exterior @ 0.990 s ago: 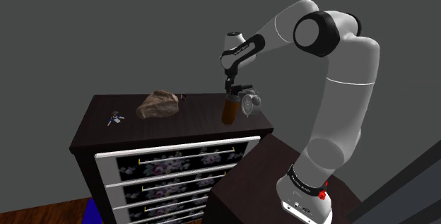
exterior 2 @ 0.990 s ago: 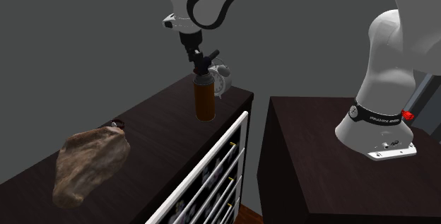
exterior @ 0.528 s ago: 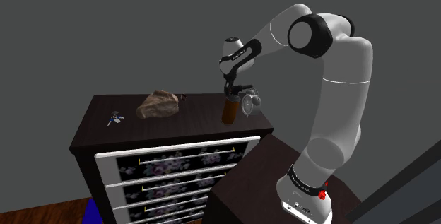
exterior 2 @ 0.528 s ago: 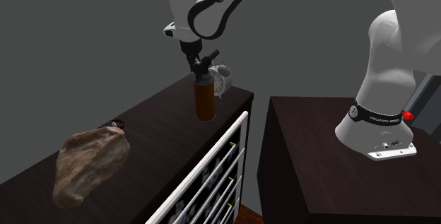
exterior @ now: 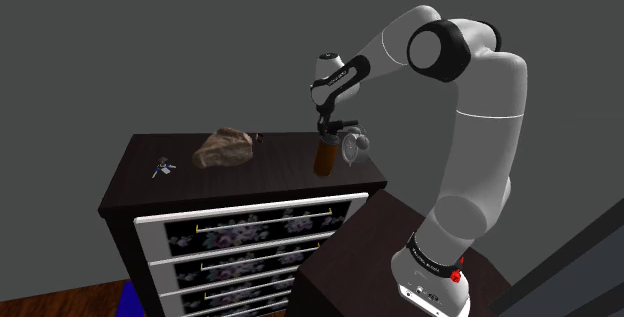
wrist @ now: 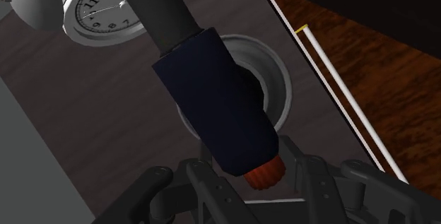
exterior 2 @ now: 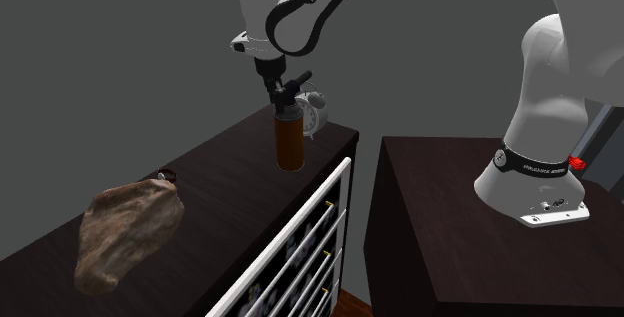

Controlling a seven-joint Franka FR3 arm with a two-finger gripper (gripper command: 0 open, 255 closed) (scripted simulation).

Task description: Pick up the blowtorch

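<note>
The blowtorch [exterior: 325, 155] stands upright near the right end of a dark dresser top [exterior: 250, 183]: a brown canister with a dark head. In the second exterior view the blowtorch [exterior 2: 289, 143] rises by the dresser's far corner. My gripper [exterior: 327, 125] comes straight down onto its head, as the gripper [exterior 2: 278, 87] also shows there. In the wrist view the dark blue torch head [wrist: 219, 95] with its red knob lies between the fingers of my gripper [wrist: 254, 177]. They stand close on either side, open, with a thin gap at one finger [wrist: 302, 166].
A round alarm clock [exterior: 353, 146] stands right beside the torch, seen again as the clock [exterior 2: 314, 115] and clock [wrist: 99, 7]. A brown rock [exterior: 222, 148] and a small object [exterior: 162, 169] lie further along the dresser. The dark stand [exterior 2: 450, 235] sits next to the dresser.
The arm shifted slightly a second ago and has since held still over the torch. The fingers have drawn in around the torch head.
</note>
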